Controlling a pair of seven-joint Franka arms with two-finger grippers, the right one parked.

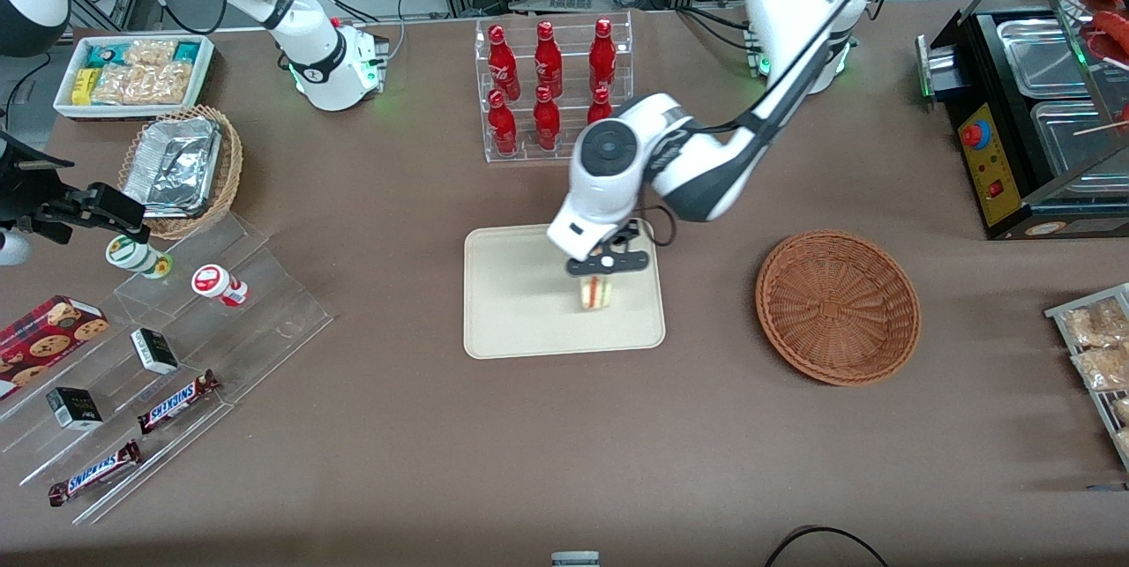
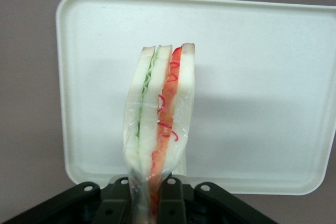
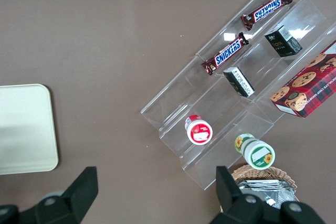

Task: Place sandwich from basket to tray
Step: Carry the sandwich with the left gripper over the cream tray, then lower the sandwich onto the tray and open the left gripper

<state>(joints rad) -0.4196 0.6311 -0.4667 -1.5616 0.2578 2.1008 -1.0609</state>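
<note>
Front view: the working left arm reaches over the brown table [image 1: 370, 426], and its gripper [image 1: 600, 285] hangs above the beige tray [image 1: 512, 302], over the part of the tray nearest the working arm's end of the table. The jaws are closed narrowly on the sandwich [image 1: 597, 293], which hangs below them with its striped cut edge facing the camera; whether it touches the tray surface cannot be told. The round reddish-brown woven basket [image 1: 838, 307] sits well apart from the tray, toward the working arm's end of the table, with nothing visible in it. A clear rack of red bottles [image 1: 551, 86] stands farther from the camera than the tray. Left wrist view: the sandwich [image 2: 160, 124] is a tall, narrow wedge wrapped in clear film with thin red markings. Three pale bread slices stand side by side, a green filling layer between one pair and a red-orange layer between the other. The film gathers at the pinched end, where the two dark fingers [image 2: 170, 203] press on it from either side. The tray [image 2: 252, 77] fills the background, a pale rectangle with rounded corners and a low raised rim. Right wrist view: a corner of the tray [image 3: 26, 129] lies near a clear stepped display [image 3: 231, 108] holding Snickers bars [image 3: 226, 53].
</note>
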